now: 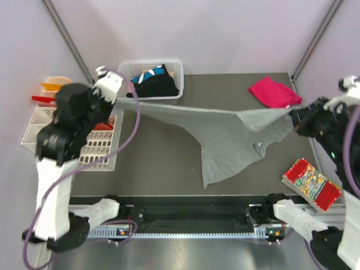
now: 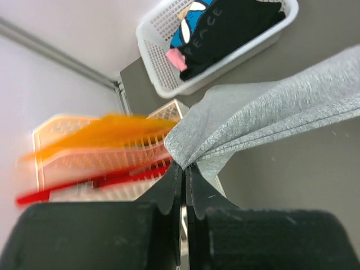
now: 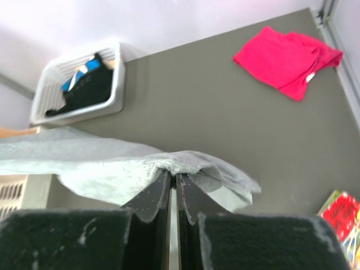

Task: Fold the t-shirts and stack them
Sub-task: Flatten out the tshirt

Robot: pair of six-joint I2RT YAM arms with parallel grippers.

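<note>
Left end effector (image 2: pixel 184 167) and right end effector (image 3: pixel 173 175) hold the grey t-shirt (image 1: pixel 225 135) stretched between them.
Each end effector is pressed together on a bunched corner of the cloth, one at either side. The shirt hangs taut above the table (image 1: pixel 157 163), its lower flap sagging toward the near edge. The pink t-shirt (image 1: pixel 274 91) lies crumpled at the far right of the table, and the black t-shirts (image 1: pixel 154 85) sit in the white basket (image 1: pixel 180 72) at the far left.
</note>
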